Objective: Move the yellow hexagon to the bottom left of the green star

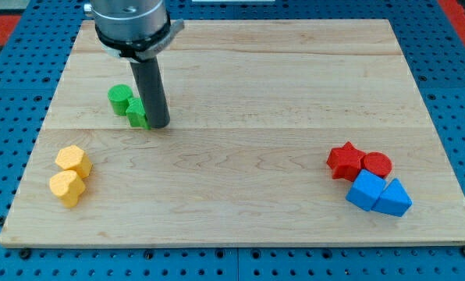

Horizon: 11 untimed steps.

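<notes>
Standing at the upper left of the wooden worktop [240, 195], the arm's dark rod has its tip [159, 125] touching or just beside the right side of a green block [136, 115], probably the green star though half hidden, with a green cylinder [120, 98] just to that block's upper left; the rod is a bare hand with no jaws, holding nothing. The yellow hexagon [73, 160] lies well apart toward the view's lower left, touching a second yellow block [67, 187], so the push looks not yet begun. Next, the tip must likely circle to the hexagon's lower left and nudge it up-right, clear of its neighbour; red [344, 161] and blue blocks [365, 190] sit far right.
</notes>
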Motion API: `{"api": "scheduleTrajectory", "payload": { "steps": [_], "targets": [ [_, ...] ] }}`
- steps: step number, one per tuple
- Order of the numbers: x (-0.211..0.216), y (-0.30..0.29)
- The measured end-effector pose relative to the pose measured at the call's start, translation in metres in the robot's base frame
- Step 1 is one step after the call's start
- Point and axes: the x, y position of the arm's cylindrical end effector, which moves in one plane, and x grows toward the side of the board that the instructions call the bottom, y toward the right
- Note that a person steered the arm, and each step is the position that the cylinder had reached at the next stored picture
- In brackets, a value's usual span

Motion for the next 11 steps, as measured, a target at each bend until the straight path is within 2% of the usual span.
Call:
{"api": "scheduleTrajectory", "payload": {
  "steps": [2,3,4,5,6,8,11],
  "targets": [
    [-0.031,-0.028],
    [0.063,0.001],
    [0.141,-0.044],
    [0.147,-0.104],
    [0.156,-0.105],
    [0.137,-0.113],
    [0.041,-0.088]
  ]
}}
